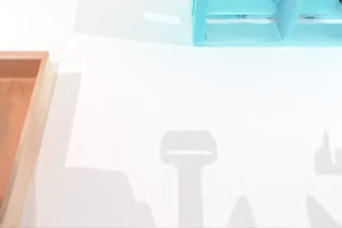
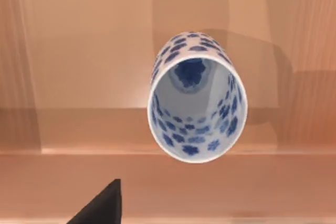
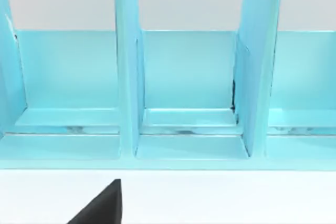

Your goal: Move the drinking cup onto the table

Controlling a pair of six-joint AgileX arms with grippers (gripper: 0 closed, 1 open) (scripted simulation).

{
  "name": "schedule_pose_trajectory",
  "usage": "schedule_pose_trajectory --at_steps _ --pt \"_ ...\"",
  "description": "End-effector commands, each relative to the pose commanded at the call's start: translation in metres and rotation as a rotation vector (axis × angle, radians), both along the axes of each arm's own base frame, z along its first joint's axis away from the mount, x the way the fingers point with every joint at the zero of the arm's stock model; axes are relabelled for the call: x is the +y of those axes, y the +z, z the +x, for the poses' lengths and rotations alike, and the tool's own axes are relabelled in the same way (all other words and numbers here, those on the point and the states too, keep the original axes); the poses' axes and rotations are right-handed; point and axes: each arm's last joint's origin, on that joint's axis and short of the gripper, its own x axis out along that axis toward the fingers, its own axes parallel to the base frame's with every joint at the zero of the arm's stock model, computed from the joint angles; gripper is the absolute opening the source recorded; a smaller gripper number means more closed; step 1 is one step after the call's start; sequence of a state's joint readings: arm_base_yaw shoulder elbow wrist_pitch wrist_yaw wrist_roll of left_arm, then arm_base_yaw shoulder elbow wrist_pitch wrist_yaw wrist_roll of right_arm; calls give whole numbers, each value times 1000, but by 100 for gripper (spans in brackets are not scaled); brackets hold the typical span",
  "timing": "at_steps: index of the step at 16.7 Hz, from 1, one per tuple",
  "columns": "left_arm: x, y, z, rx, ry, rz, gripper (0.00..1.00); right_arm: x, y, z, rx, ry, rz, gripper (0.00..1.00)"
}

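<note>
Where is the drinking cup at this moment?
The drinking cup stands upright on the floor of the wooden tray, seen in the left wrist view; the tray lies at the table's left edge.

Open table (image 1: 160, 94) lies between the tray's raised rim (image 1: 37, 126) and the blue shelf unit (image 1: 240, 25).

Small cylindrical white drinking cup with blue floral print (image 2: 195, 100): glazed, ceramic-like, smooth, slightly glossy. Orange-brown wooden tray with raised rim (image 1: 33, 126): fine straight grain, satin finish. Broad white bench (image 1: 160, 94): plain, smooth, matt. Light-blue shelf unit (image 3: 184, 124): smooth painted surface, faint sheen along edges.
</note>
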State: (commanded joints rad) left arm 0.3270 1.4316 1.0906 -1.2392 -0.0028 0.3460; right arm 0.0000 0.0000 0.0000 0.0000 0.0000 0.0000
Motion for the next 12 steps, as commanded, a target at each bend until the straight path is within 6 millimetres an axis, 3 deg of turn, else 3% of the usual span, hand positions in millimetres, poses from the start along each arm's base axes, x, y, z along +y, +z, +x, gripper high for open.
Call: schedule_pose_trajectory --at_steps 8,12 --pt "1 -82 0 -10 1 4 100 0 0 0 0 0 0 100" --pt "1 -89 -1 -5 1 2 100 0 0 0 0 0 0 100"
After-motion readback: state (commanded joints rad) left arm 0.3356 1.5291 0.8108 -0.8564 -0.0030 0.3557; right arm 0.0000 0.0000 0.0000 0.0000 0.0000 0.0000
